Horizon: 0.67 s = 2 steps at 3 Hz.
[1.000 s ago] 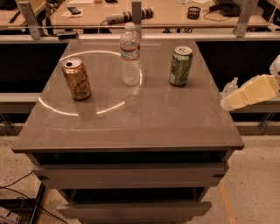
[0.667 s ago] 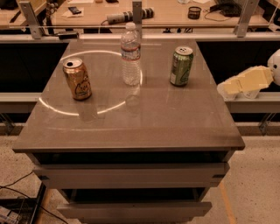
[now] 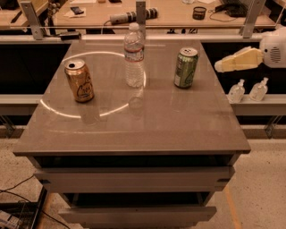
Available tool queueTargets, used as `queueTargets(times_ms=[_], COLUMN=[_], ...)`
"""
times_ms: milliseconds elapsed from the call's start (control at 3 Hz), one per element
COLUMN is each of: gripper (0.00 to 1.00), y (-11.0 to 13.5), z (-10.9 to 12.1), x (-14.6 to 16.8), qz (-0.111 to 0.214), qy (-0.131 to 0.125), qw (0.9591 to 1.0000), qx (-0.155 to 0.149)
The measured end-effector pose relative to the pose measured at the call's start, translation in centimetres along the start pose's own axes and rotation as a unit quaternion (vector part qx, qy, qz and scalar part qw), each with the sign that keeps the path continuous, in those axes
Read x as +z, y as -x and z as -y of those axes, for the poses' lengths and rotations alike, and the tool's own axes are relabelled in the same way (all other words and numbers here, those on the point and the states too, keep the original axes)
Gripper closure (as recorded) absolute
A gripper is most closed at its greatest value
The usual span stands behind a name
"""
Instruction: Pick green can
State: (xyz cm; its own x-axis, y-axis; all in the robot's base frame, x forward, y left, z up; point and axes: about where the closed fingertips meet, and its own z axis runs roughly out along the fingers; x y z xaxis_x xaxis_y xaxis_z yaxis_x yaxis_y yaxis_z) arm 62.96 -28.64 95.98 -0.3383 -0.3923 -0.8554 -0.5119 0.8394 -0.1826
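The arm is mostly cut off at the right edge: only a white rounded housing and the cream gripper [image 3: 221,65] poking leftward from it show. From here I cannot tell whether the gripper is clenched or released; it reads as one pale wedge, and it holds nothing. The lettering on both cans is too small to read. The far bench is cut by the top edge, and the things on it are hard to name: a long pale tool [image 3: 134,15] and a dark round thing [image 3: 199,12].

Since a second ago the gripper has moved back and crept a little to the left. It has stayed at the same height above the tabletop, and now it hangs off the table's right side, level with the top of the green can [image 3: 186,67] and pointing toward it, though still apart from it. The cans and the bottle have not shifted.

The green can stands upright at the back right of the table [image 3: 134,129], near the right edge. The bottle [image 3: 134,55], clear and taller, stands upright to its left at the back middle. A brown can [image 3: 79,81] stands well to the left, leaning slightly. A bright ring of light lies on the tabletop around the bottle and the brown can. Nothing stands between the gripper and the green can. Two small bottles [image 3: 236,91] sit on a ledge below the gripper. Drawers [image 3: 134,179] show under the tabletop, and cables [image 3: 18,210] lie on the floor at the lower left.
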Motion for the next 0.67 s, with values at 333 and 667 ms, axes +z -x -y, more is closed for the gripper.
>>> queueTargets(times_ms=[333, 667], gripper=[0.0, 0.0], y=[1.5, 2.4], z=[0.3, -0.9], x=[3.8, 7.4], qz=[0.026, 0.046], qy=[0.044, 0.087], qw=[0.998, 0.9937], qx=[-0.038, -0.054])
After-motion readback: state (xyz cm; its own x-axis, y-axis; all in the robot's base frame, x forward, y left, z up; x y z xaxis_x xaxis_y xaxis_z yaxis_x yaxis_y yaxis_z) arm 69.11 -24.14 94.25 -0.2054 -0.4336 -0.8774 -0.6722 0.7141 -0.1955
